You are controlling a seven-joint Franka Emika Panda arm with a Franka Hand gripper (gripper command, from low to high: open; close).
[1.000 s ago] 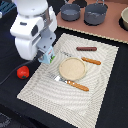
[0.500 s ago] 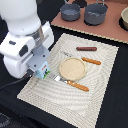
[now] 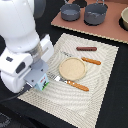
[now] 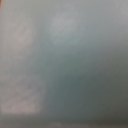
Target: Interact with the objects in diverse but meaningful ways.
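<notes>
My gripper [image 3: 42,81] is over the near left part of the striped placemat [image 3: 100,95], shut on the pale-blue-and-white milk carton [image 3: 43,85], which shows just below the fingers. The wrist view is filled by a blurred pale teal surface [image 4: 65,65], the carton very close to the lens. The dark brown sausage [image 3: 86,48] lies on the mat's far side, apart from the gripper. The red tomato and the little white bottle-like piece are hidden or out of view.
A tan round plate [image 3: 72,68] sits mid-mat with orange-handled cutlery beside it [image 3: 91,61] and in front [image 3: 77,86]. Two grey pots [image 3: 70,11] [image 3: 95,14] and a bowl [image 3: 124,18] stand on a wooden board [image 3: 107,30] at the back.
The arm has swung toward the exterior view's lower left, bringing the gripper down the mat's left side. It now covers the spot where the tomato showed.
</notes>
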